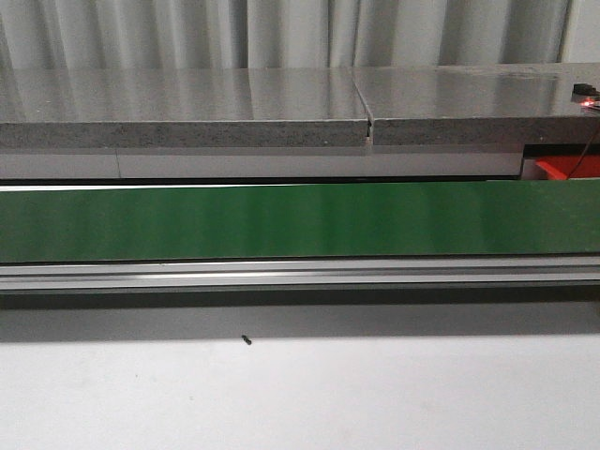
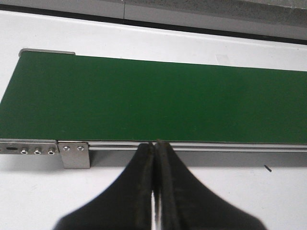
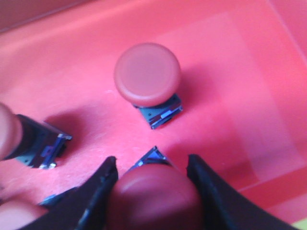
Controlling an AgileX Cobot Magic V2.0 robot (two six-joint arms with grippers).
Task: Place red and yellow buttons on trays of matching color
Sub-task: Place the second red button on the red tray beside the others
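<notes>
Right pincer [image 3: 152,179] grips red button [image 3: 152,199], round domed cap, over red tray [image 3: 230,72]; left pincer [image 2: 155,148] clenched, empty.

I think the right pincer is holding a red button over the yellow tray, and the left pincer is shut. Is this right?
Not quite. The tray is red, not yellow, as the right wrist view shows. The right pincer does hold a red button over it, and the left pincer is shut.

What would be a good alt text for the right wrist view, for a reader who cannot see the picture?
The right gripper holds a red button between its black fingers, just above the floor of a red tray. Another red button stands upright on the tray beyond it, and one more stands upright to the left, partly cut off at the picture's edge.
</notes>
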